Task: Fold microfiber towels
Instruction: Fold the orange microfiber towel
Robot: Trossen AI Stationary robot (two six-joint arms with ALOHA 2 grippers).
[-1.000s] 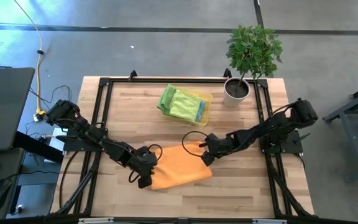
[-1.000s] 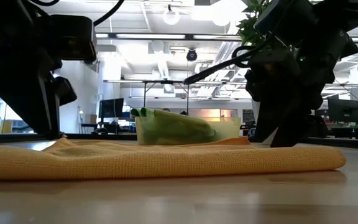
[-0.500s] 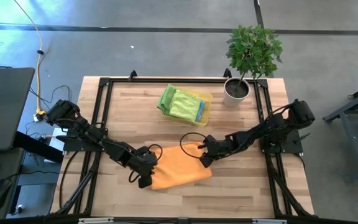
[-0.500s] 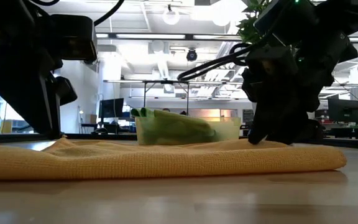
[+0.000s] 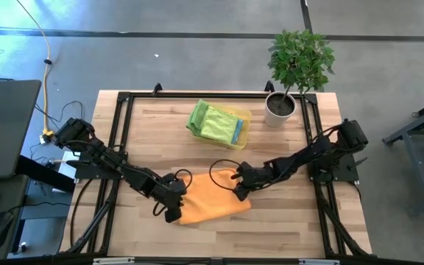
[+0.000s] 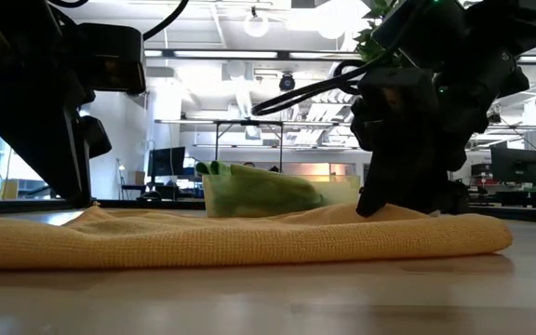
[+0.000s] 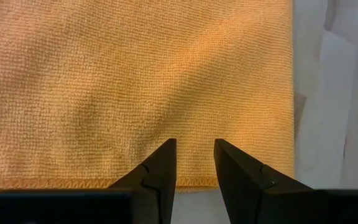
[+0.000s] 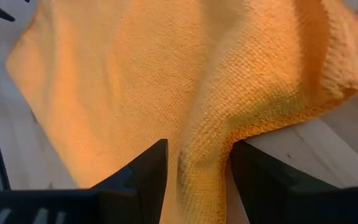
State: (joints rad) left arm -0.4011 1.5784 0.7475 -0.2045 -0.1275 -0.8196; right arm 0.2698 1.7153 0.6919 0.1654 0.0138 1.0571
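I see a pale wooden plank table [image 5: 285, 228] with a black metal frame, standing on a grey concrete floor. From table height, the room behind is a large office with ceiling lights and desks.

On the near half of the table lies the orange microfiber towel [image 5: 210, 199], flat, its long axis running across the table from the left arm toward the right arm and tilted slightly, the right end farther back.

At the back sits a shallow yellow plastic tray [image 5: 244, 121] holding bunched light green cloths [image 5: 210, 122] with a teal blue edge showing. Beside it stands a leafy green plant in a white pot [image 5: 280, 107].

The left gripper [image 5: 170, 211] rests at the towel's left edge; its fingers are partly parted, the hem between them, but I cannot tell whether they grip.

The right gripper [image 5: 239, 191] presses on the towel's right end, its fingers [image 8: 145, 171] closing around a raised ridge of orange cloth.
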